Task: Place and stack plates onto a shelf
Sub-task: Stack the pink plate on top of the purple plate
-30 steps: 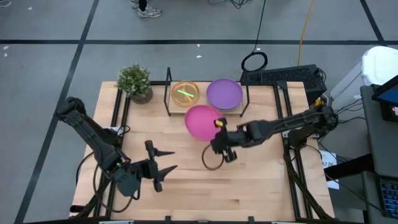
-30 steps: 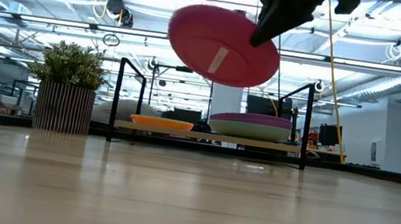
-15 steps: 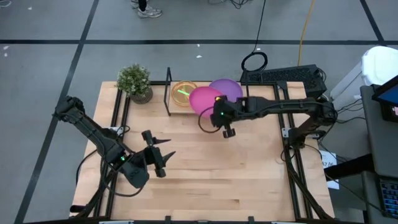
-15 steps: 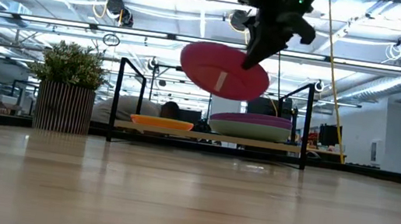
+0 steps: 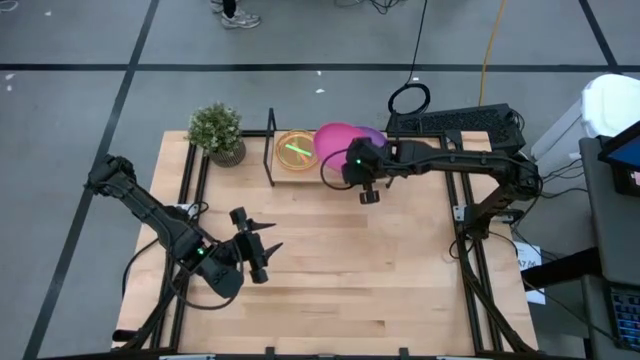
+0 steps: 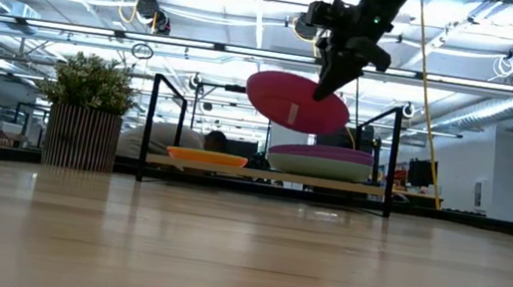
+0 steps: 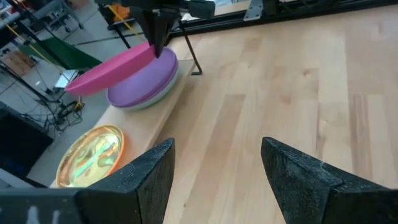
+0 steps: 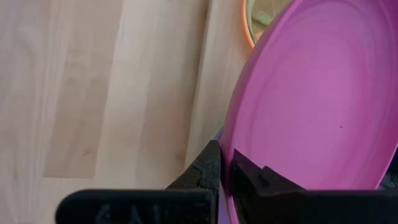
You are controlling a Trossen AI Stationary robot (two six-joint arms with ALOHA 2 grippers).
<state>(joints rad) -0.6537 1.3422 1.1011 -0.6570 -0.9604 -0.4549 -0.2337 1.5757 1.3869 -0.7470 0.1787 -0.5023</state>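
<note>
Magenta plate [image 6: 297, 102] held tilted in air, rim pinched in right gripper [image 5: 352, 166], above shelf [image 6: 267, 176] and partly over purple plate [image 7: 144, 81]. Purple plate tops stack on shelf's right half; teal plate [image 6: 320, 166] shows beneath it. Orange plate [image 5: 297, 150] with lime-green stick [image 5: 296, 152] inside sits on shelf's left half. Judgement: magenta not yet set down; lowering onto purple stack and release remain. No plates visible loose on table [image 5: 330, 270]. Left gripper [image 5: 262, 250] waits over table's front left, fingers spread, empty.

Right gripper [image 8: 225, 167] pinches magenta plate [image 8: 317, 106] rim; orange plate [image 8: 250, 28] edge, wooden tabletop [image 8: 93, 87] beyond.
</note>
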